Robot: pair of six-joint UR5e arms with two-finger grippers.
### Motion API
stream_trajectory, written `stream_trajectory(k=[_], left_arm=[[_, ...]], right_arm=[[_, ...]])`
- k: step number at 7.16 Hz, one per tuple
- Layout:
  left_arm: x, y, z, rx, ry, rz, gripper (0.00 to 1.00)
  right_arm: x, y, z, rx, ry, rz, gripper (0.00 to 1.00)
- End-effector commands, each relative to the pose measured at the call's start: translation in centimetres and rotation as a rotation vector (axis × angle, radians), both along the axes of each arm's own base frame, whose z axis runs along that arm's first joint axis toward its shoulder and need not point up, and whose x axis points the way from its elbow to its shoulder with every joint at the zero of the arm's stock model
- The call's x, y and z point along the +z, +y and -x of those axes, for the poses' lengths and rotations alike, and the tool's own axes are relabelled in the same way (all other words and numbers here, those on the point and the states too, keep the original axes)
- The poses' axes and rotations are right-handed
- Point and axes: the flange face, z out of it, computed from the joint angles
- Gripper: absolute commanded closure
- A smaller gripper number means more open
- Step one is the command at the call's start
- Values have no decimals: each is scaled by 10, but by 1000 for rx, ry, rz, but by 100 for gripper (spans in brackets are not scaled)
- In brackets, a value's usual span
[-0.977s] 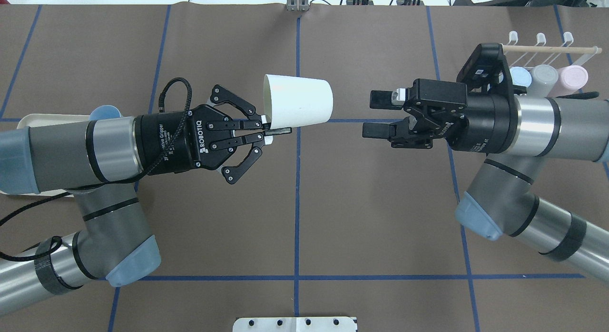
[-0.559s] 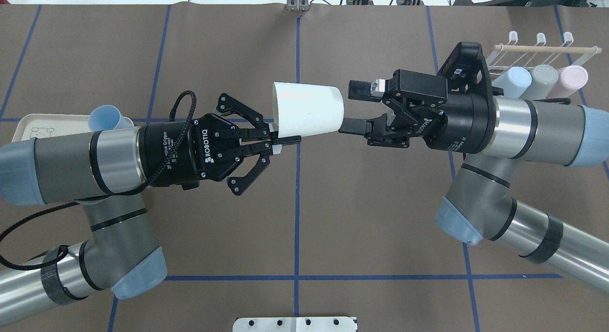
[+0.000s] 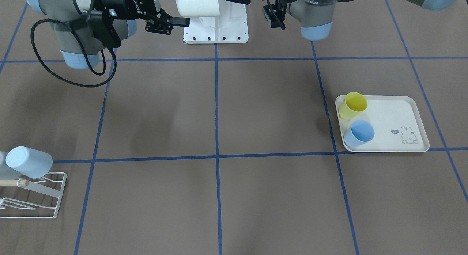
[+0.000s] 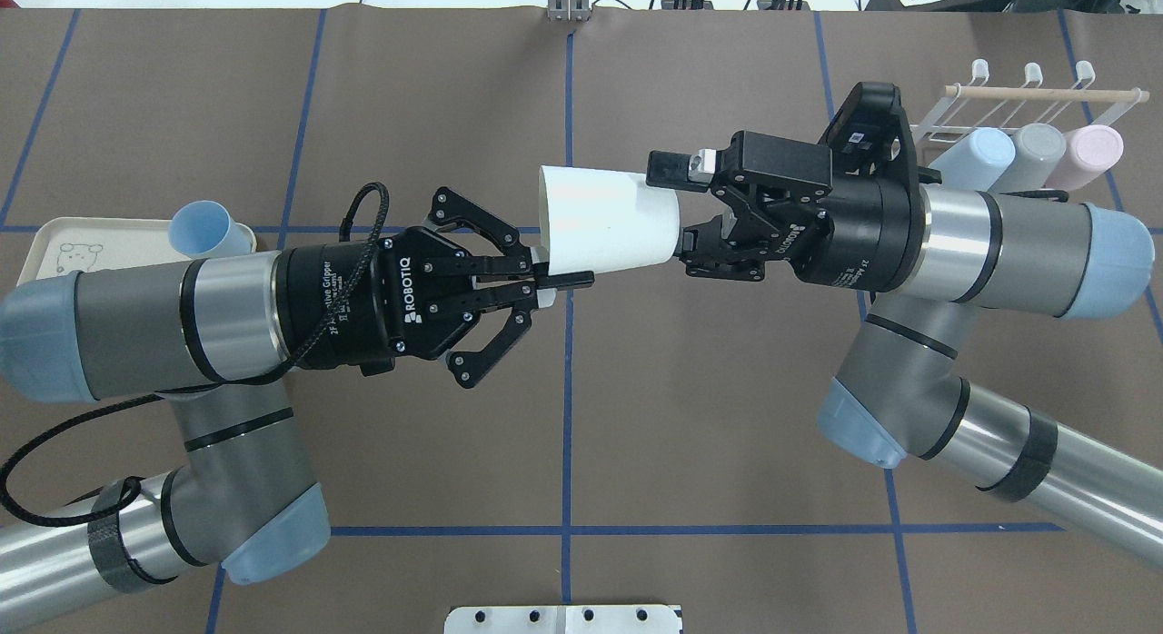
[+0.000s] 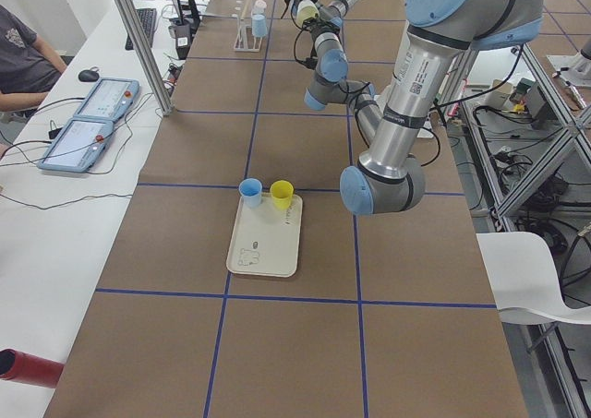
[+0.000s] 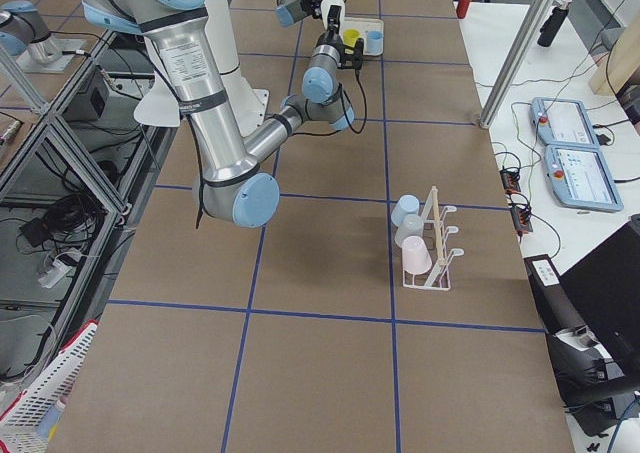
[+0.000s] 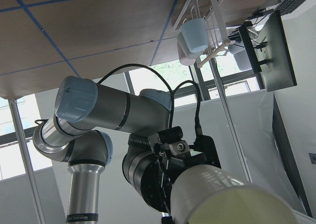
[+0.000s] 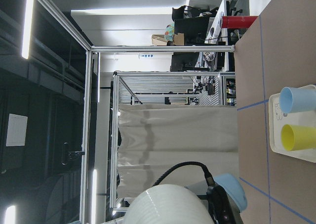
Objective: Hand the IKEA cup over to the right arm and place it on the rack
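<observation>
The IKEA cup [image 4: 607,221] is white and lies sideways in the air over the table's middle. My left gripper [image 4: 563,275] is shut on its rim, at the open end. The right arm [image 4: 954,234] reaches in from the other side. My right gripper [image 4: 677,205] is open, one finger [image 4: 668,166] above and one below the cup's closed end. In the front-facing view the cup [image 3: 197,4] hangs before the robot base. The rack [image 4: 1027,96] stands at the far right, behind the right arm. The right wrist view has the cup's base [image 8: 173,204] at its bottom edge.
Three cups hang on the rack: pale blue [image 4: 977,157], grey [image 4: 1036,153] and pink [image 4: 1086,153]. A cream rabbit-print tray [image 3: 398,116] on the left arm's side holds a yellow cup [image 3: 353,105] and a blue cup [image 3: 360,132]. The white robot base [image 3: 219,28] sits between the arms.
The left arm has carried the cup rightward. The right arm has come in leftward, and its open fingers now straddle the cup's closed end.
</observation>
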Motion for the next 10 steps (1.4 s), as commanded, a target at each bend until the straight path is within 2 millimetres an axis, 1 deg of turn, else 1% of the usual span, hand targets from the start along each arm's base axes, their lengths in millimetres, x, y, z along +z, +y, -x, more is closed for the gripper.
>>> stream_trajectory(k=[1,2,6,7,8,9,10], left_arm=[[0,4,-7,12,-2,1,100],[0,4,-7,8,-1,4,100],[-2,5,-5,2,10,4,100],[-1,4,-6,2,8,5,100],[0,4,-7,1,5,6,100],[1,3,-8,-1,0,5,86],[1,3,-8,-3,-1,3,69]], right_arm=[[-6,0,3,-1,-10,-4,4],[-6,3,6,-11,-12,-7,5],[-4,6,6,-16,-17,-10,8],[-5,6,7,-16,-18,-11,13],[-5,6,6,-16,-19,-12,35],[-5,6,6,-16,-20,-13,64],[-3,6,5,-16,-18,-11,82]])
